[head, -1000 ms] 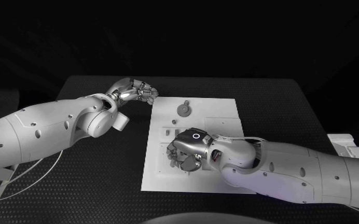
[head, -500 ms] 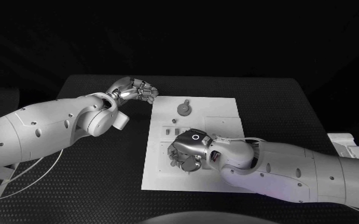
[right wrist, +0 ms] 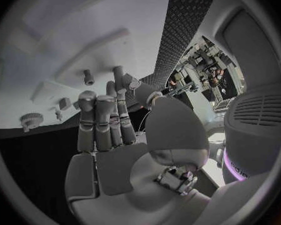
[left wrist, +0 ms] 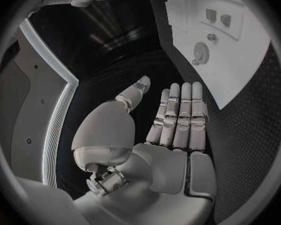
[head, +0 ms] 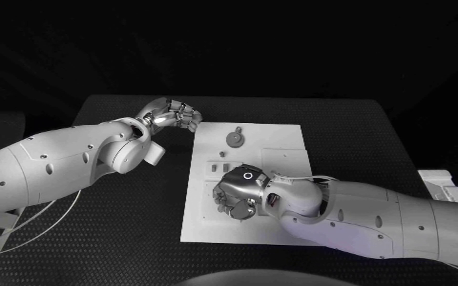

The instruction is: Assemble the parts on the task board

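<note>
The white task board (head: 276,160) lies in the middle of the table. A round toothed part (head: 235,140) lies flat near its far edge, and small parts (head: 222,166) stand below it. My right hand (head: 237,194) hovers low over the board's left middle, fingers pointing down at it. In the right wrist view its fingers (right wrist: 98,120) are stretched out with a small peg held between them and the thumb, above a peg (right wrist: 88,76) and the toothed part (right wrist: 32,120). My left hand (head: 175,115) is off the board's far left corner, and its fingers (left wrist: 178,115) are straight and empty.
Black textured table (head: 114,233) surrounds the board on all sides. A white object (head: 437,183) sits at the table's right edge. In the left wrist view the board (left wrist: 247,70) lies just beyond my left fingertips.
My right hand has crept slightly towards the board's near left side. The left hand and the parts have stayed put.
</note>
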